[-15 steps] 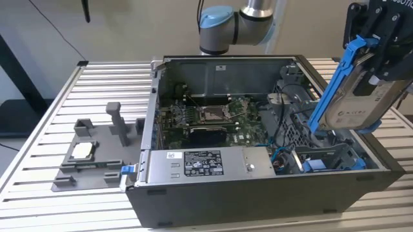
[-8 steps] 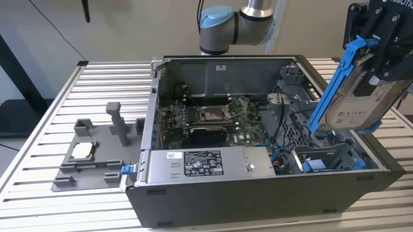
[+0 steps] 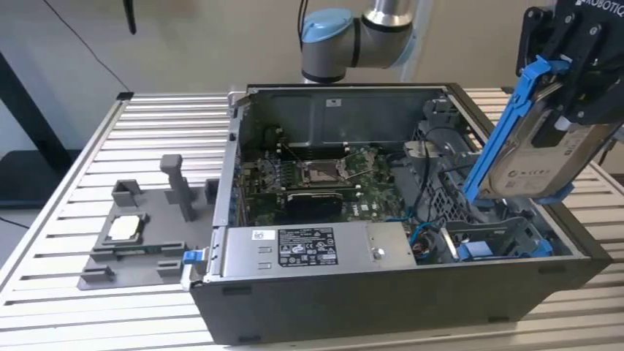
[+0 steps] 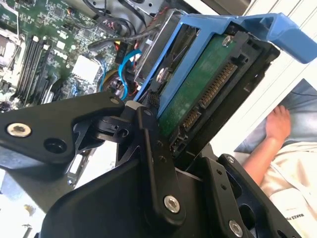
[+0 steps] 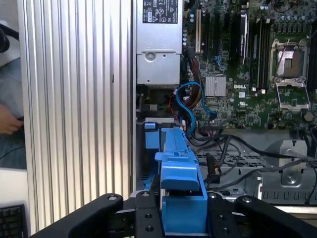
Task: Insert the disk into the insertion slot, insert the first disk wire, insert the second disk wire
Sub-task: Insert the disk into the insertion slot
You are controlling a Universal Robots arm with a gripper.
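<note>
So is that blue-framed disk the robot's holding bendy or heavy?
Probably stiff: the disk looks flat in the gripper, with no sagging. Likely heavyish for its size, since it looks like a metal slab. It might be fragile too, since its green circuit board is bare.

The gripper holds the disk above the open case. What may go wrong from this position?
1. The disk hangs tilted in the gripper; lowered at that angle, it may catch on the slot's wall instead of sliding in.
2. Loose cables lie beside the slot and might get pinched under the disk.
3. A person's hand rests beside the table; the arm may swing close to it.
</note>
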